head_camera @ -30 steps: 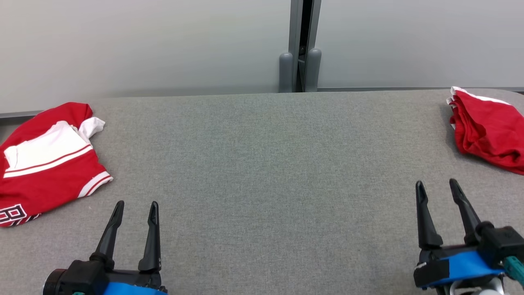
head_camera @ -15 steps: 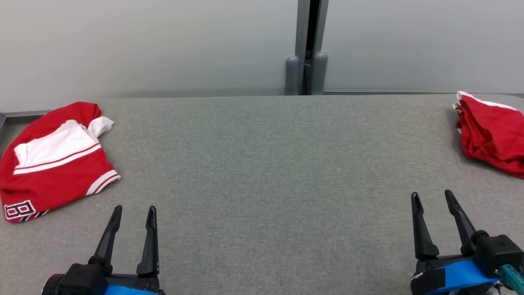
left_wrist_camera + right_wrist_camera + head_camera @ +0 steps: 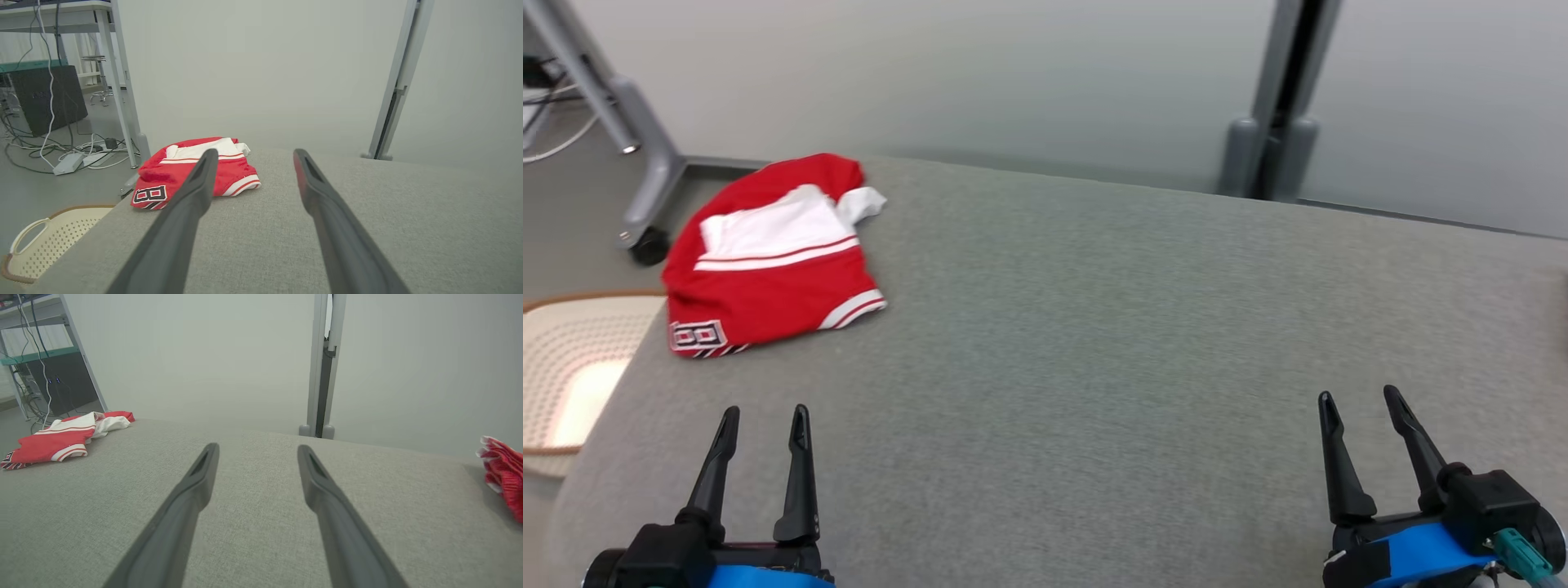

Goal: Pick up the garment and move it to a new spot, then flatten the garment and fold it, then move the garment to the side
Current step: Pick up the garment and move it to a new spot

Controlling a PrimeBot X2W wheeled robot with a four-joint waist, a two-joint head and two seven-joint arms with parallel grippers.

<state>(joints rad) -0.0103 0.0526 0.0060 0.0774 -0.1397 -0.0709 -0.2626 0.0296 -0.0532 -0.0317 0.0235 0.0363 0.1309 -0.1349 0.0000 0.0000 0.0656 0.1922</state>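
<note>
On the grey fabric-covered table (image 3: 1111,327), a rumpled red jersey (image 3: 768,286) with a white panel, striped trim and a number patch lies at the far left corner. The left gripper (image 3: 765,410) and right gripper (image 3: 1360,394) hover at the near edge, fingers spread, holding nothing.

Quick count: garments, two: red-and-white jersey (image 3: 768,261) plus crumpled red garment (image 3: 504,473). Grippers, two: left gripper (image 3: 764,412), right gripper (image 3: 1358,394), two dark fingers (image 3: 799,474) each, so four total. One grey table (image 3: 1094,327). One cream basket (image 3: 564,351). One black box (image 3: 45,98) on floor.
</note>
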